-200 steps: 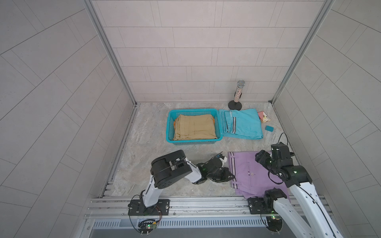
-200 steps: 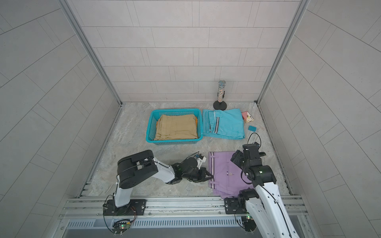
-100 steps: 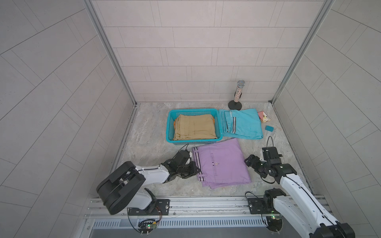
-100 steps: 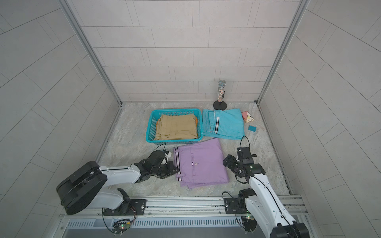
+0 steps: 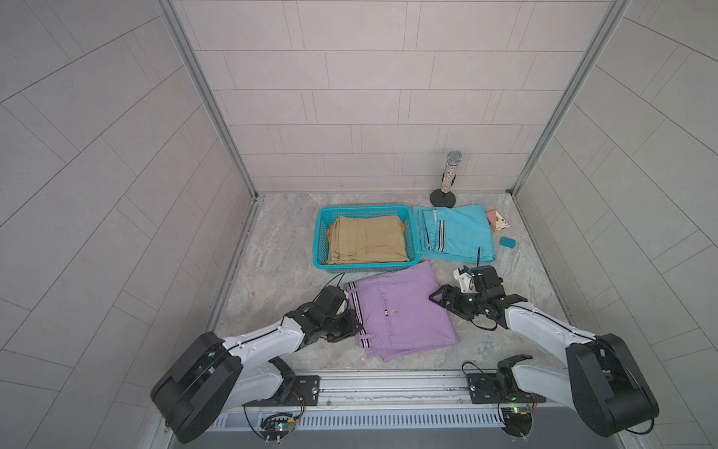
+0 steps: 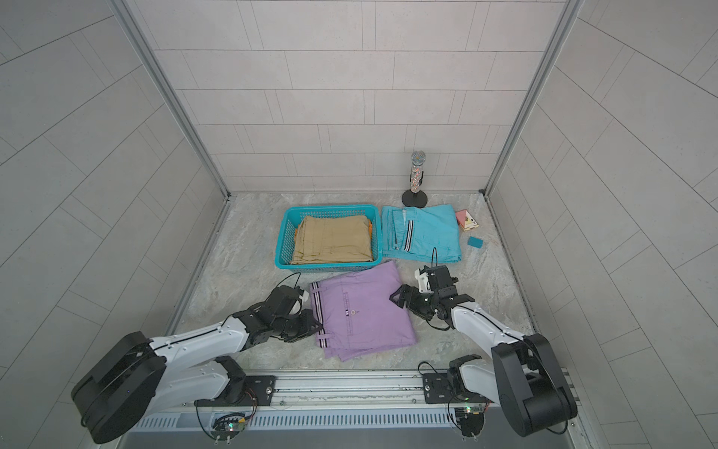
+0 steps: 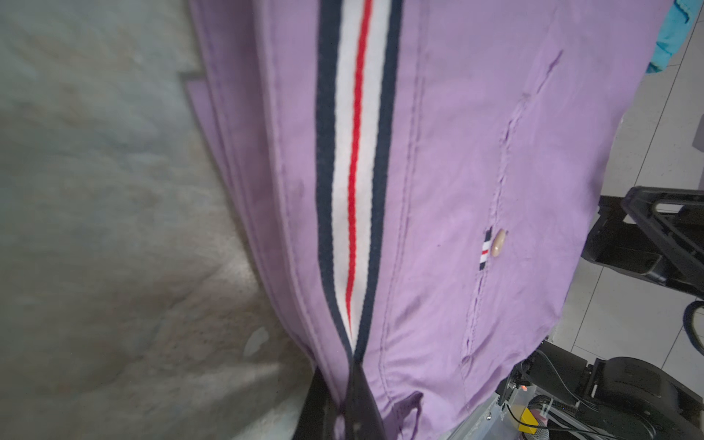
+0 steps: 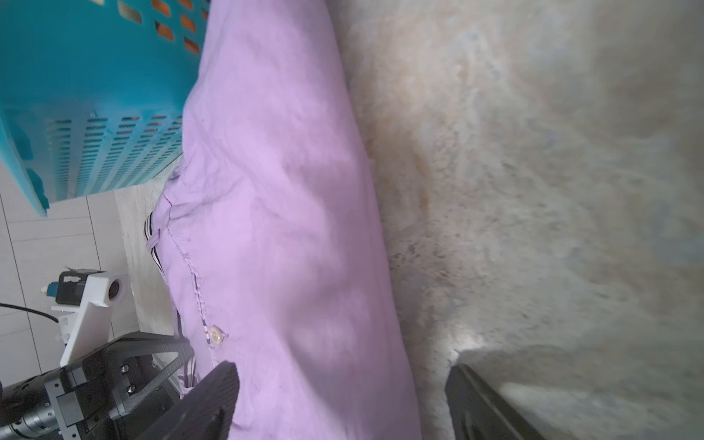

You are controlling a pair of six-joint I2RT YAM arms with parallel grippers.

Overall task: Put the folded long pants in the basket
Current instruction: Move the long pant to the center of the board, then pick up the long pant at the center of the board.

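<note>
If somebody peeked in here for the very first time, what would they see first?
Probably the big purple pants lying flat in the middle, with the left gripper pinching one edge and the right gripper open at the opposite edge. Behind them sits a bright turquoise basket with tan pants folded inside, and turquoise pants lie beside it.
</note>
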